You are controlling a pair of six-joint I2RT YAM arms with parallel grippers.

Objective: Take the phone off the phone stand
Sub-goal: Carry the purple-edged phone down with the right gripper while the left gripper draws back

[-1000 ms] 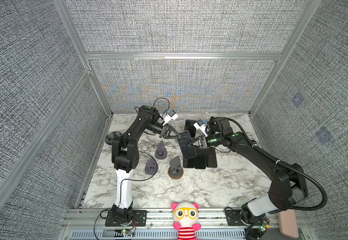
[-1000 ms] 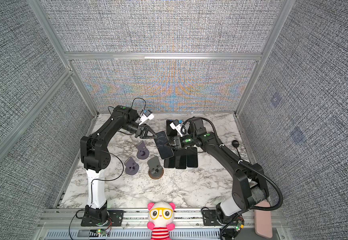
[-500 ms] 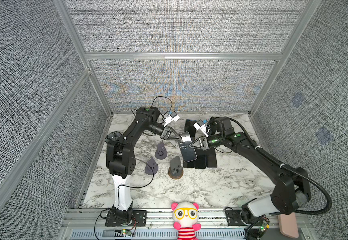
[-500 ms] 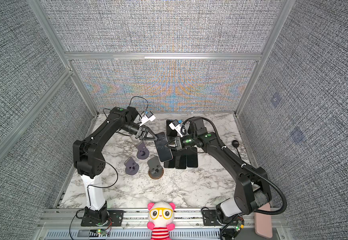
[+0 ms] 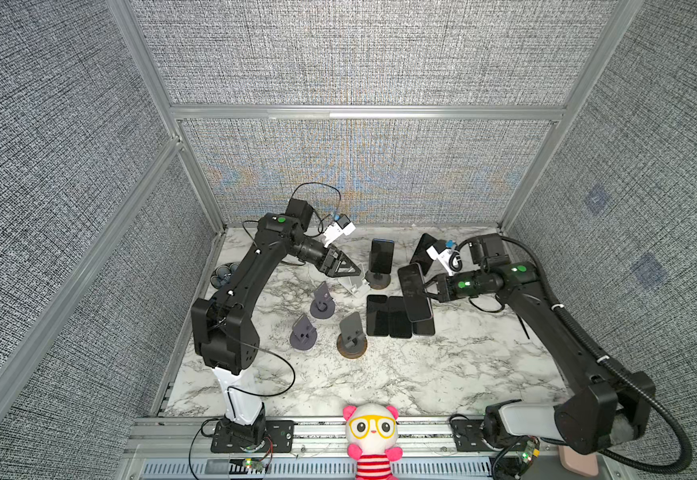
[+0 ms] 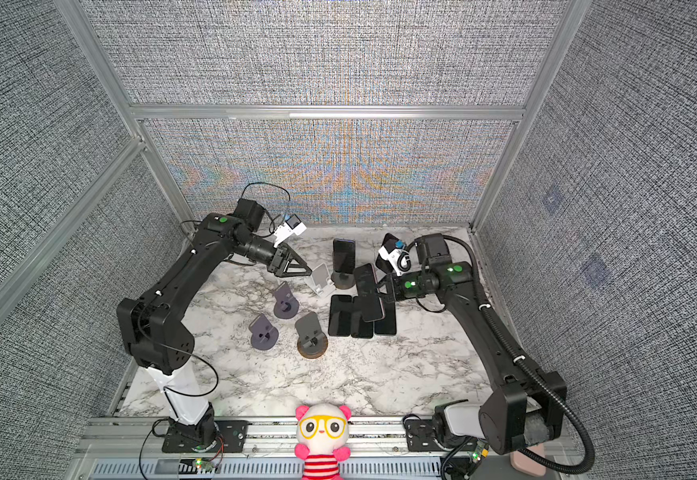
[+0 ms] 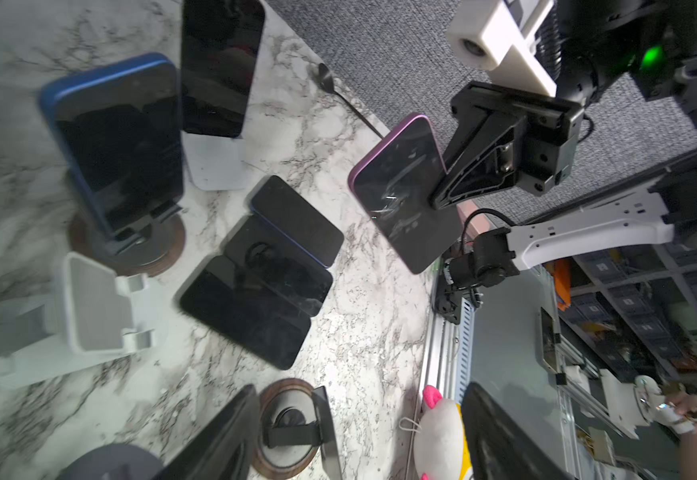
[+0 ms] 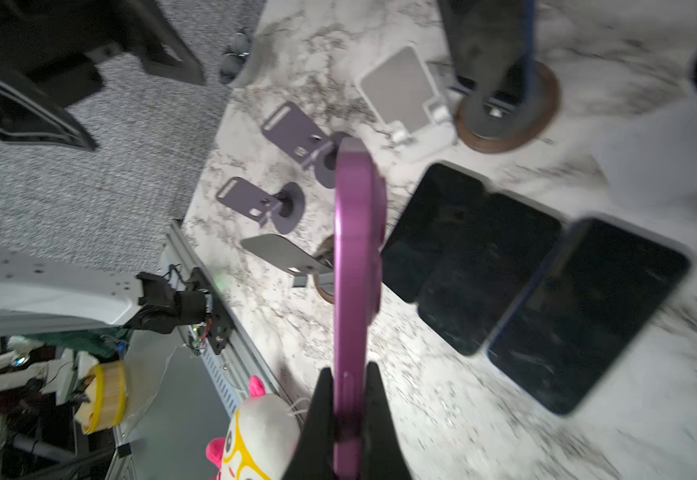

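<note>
Right tool (image 8: pixel 348 386) pinches slim purple round-cornered phone (image 8: pixel 357 249); left tool (image 5: pixel 351 269) spread wide.

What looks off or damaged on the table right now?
The purple phone in the right gripper has whitish streaks on its screen, smears or scratches, I cannot tell. The three flat phones lie side by side.

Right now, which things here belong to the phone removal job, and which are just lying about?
Job: purple phone, right gripper, left gripper, empty white stand, blue phone on round-base stand, three flat phones.
Lying about: three empty grey stands, plush toy, black spoon.
</note>
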